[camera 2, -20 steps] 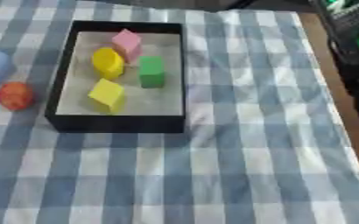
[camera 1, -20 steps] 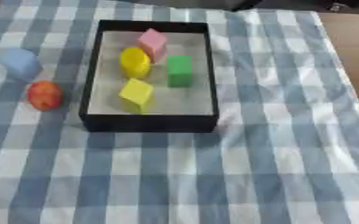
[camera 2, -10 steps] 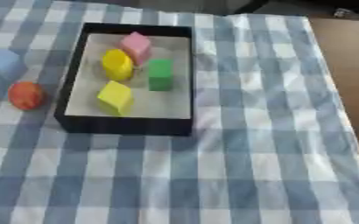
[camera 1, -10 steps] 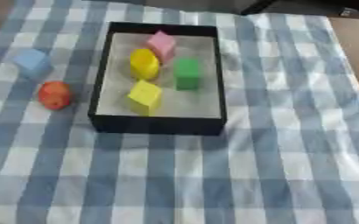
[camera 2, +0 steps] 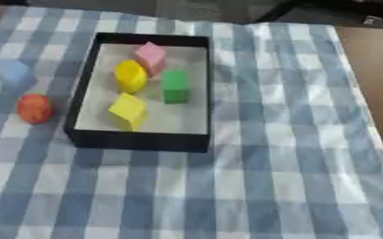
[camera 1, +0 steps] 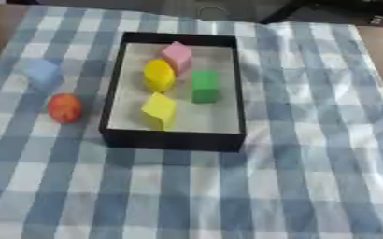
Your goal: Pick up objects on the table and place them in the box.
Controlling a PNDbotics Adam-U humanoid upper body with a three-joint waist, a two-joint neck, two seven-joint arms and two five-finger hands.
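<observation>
Neither of my hands was in view, so I couldn't tell their finger state. Orange ball (camera 1: 64,107) and blue block (camera 1: 42,72) sat on the cloth just left of the box (camera 1: 172,139), well apart from my right side; left arm was likely nearer.

You see one black box (camera 1: 173,139) on one blue-and-white checked cloth (camera 1: 309,154). Count inside box: four pieces — one pink block (camera 1: 177,54), one round yellow piece (camera 1: 158,74), one green block (camera 1: 204,86), one yellow block (camera 1: 159,109). Count outside box, on cloth to its left: two pieces — one blue block (camera 1: 42,72), one orange-red ball (camera 1: 64,107). Six pieces total in your view. Yellow pieces: two. Every other colour: one each.
</observation>
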